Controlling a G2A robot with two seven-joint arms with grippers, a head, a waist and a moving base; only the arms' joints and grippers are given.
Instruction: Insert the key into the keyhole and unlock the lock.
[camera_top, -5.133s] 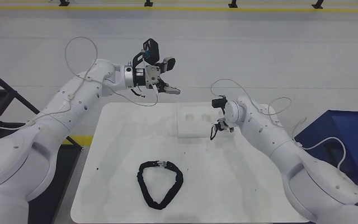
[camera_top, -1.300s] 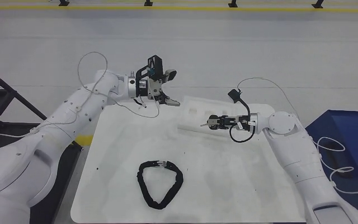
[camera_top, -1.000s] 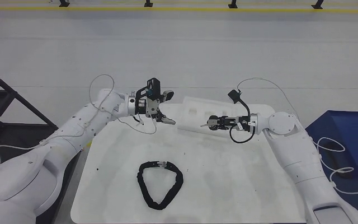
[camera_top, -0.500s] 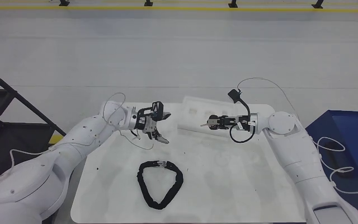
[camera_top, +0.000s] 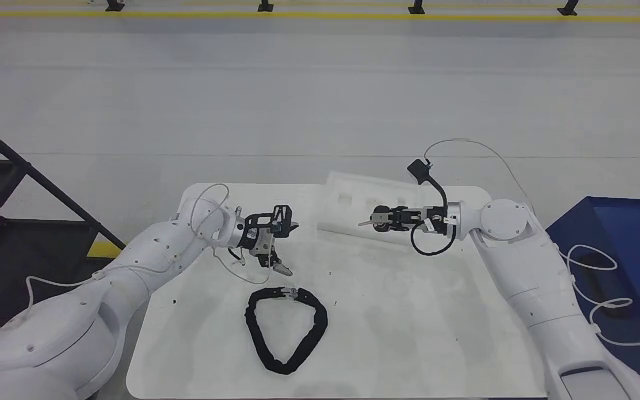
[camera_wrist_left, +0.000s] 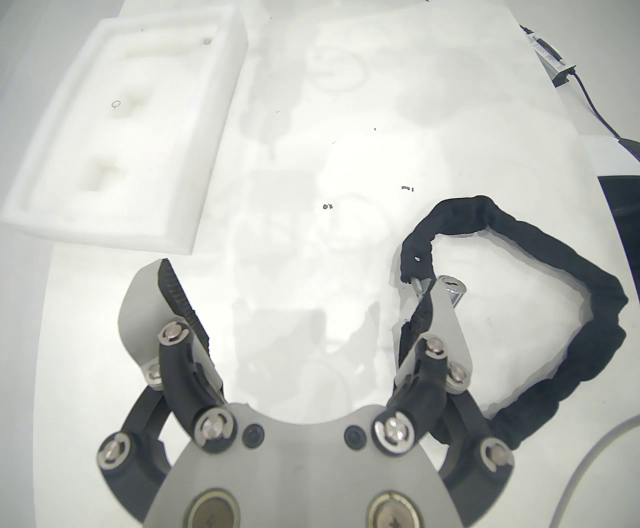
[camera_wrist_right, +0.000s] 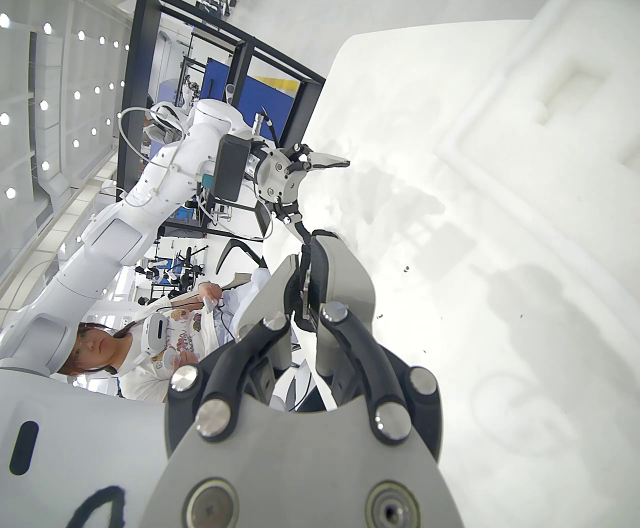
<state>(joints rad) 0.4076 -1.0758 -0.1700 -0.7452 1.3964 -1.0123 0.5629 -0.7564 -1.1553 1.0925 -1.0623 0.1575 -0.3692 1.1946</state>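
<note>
A black fabric-covered chain lock (camera_top: 262, 335) lies in a loop on the white table (camera_top: 450, 330), its metal lock cylinder (camera_top: 288, 293) at the far side of the loop. My left gripper (camera_top: 274, 252) is open above the table just beyond that cylinder. In the left wrist view, one of the fingers (camera_wrist_left: 440, 320) of my left gripper (camera_wrist_left: 300, 300) stands right beside the lock cylinder (camera_wrist_left: 452, 290) and the chain (camera_wrist_left: 575, 310). My right gripper (camera_top: 375, 217) hangs over the table's far middle, shut on the small silver key (camera_top: 362, 222). The key (camera_wrist_right: 305, 285) sits edge-on between the pads.
A white foam tray (camera_top: 345, 195) with shallow recesses lies at the table's far edge, next to the right gripper; it shows as the foam tray (camera_wrist_left: 125, 135) in the left wrist view. A blue bin (camera_top: 610, 225) stands off the table's right side.
My left arm has swung down from above the table's far left edge to just beyond the lock's cylinder. The right arm, holding the key, has risen and then kept still.
</note>
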